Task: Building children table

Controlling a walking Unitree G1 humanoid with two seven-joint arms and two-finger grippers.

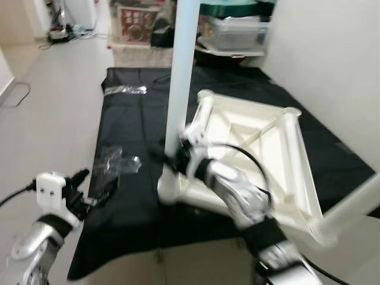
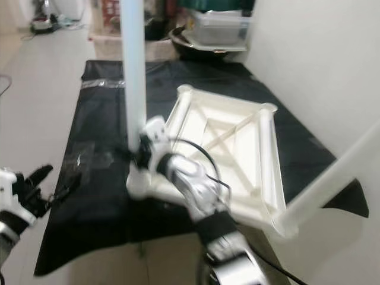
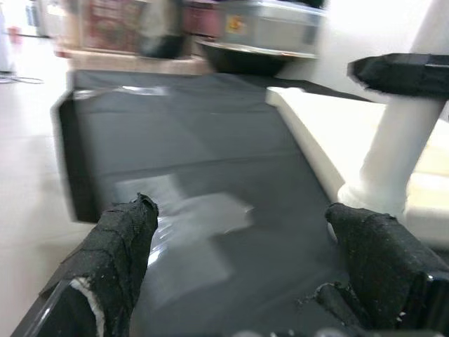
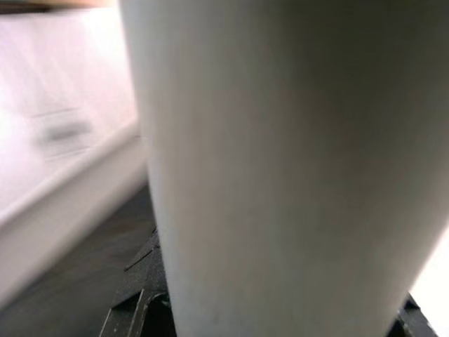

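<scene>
A white children's table frame (image 1: 285, 136) lies upside down on a black sheet (image 1: 136, 119). One white leg (image 1: 181, 71) stands upright at its near left corner. My right gripper (image 1: 173, 157) is shut on that leg just above its base; the leg (image 4: 280, 161) is pressed close in the right wrist view. A second leg (image 2: 332, 178) sticks out from the near right corner. My left gripper (image 1: 93, 185) hovers open over the sheet's near left edge, its fingers (image 3: 119, 246) spread wide with nothing between them.
Crumpled clear plastic (image 1: 116, 160) lies on the sheet near my left gripper, and a strip of tape (image 1: 124, 89) lies farther back. Boxes and bins (image 1: 237, 29) crowd the far end. A white wall (image 1: 332, 59) runs along the right. Bare floor (image 1: 47, 107) lies left.
</scene>
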